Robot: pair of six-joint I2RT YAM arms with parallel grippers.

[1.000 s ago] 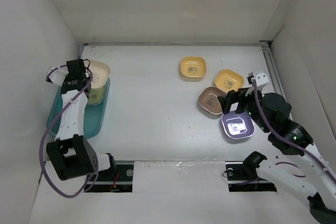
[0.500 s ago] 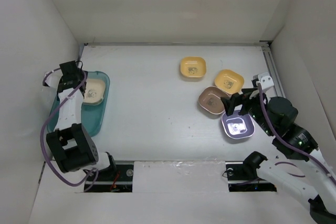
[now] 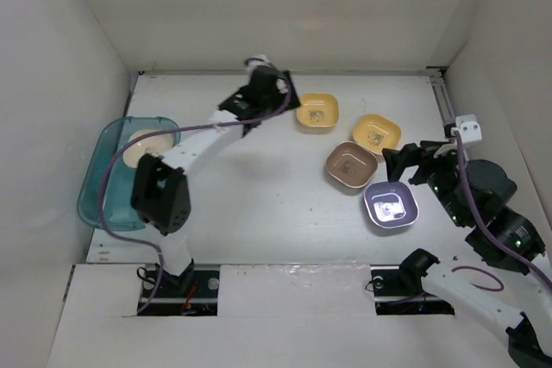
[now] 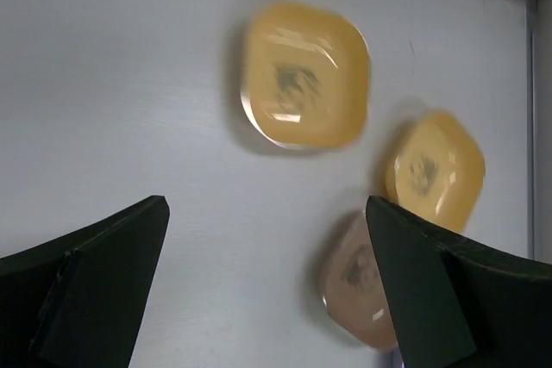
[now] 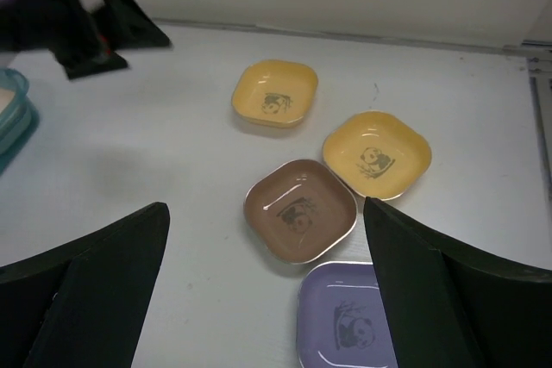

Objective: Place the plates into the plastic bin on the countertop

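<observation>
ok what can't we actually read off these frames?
- Plate count in the plastic bin: top view shows one cream plate, its edge under the left arm; anything stacked beneath is hidden.
- Purple plate: right wrist view, cut by the bottom edge and the right gripper's finger.
- Brown plate: left wrist view, motion-blurred, partly behind the left gripper's finger; centre mark smeared.
- Bin in right wrist view: only a sliver at the left edge.

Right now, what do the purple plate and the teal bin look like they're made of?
Purple plate: likely glossy plastic or melamine, going by the bright glare on its smooth, opaque surface. Teal bin: likely thin moulded plastic with a semi-gloss finish; its tinted walls look translucent and its corners are rounded.
</observation>
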